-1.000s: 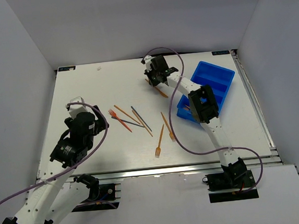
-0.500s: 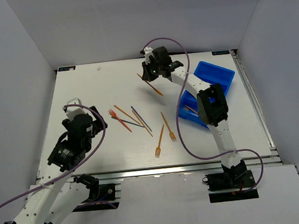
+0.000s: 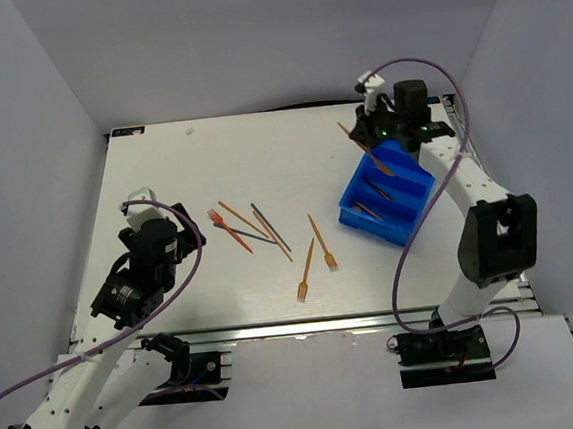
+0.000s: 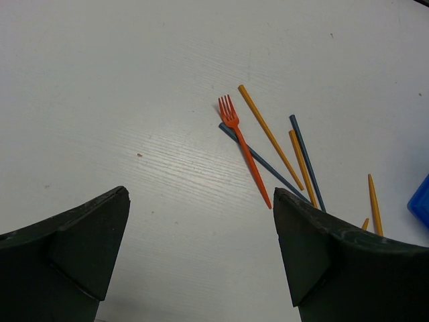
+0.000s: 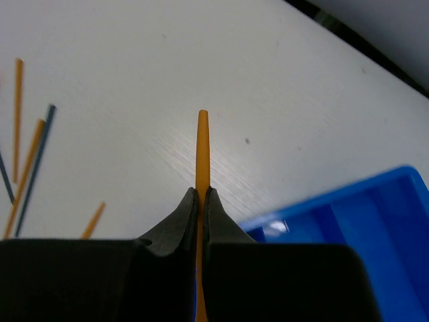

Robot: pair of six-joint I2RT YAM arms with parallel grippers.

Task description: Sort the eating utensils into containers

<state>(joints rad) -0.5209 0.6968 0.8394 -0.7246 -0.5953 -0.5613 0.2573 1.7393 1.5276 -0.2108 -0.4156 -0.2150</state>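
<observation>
Left tool [image 4: 200, 198]: spread wide, gripping nothing, hanging above the white surface [image 4: 100, 80]. Just ahead of it: red fork [image 4: 244, 151] crossing a blue-grey stick [image 4: 268, 166], with loose orange sticks [image 4: 268, 133] alongside. Further right, near the middle: two orange forks [image 3: 305, 270], flat and just beside each other. At far right: right tool [image 5: 201, 194] pressed together on an orange stick [image 5: 202, 147], held off the surface at the far left corner of the blue tray [image 3: 372, 229]. Inside the tray: at least one orange piece [image 3: 366, 209] lying in a compartment.
</observation>
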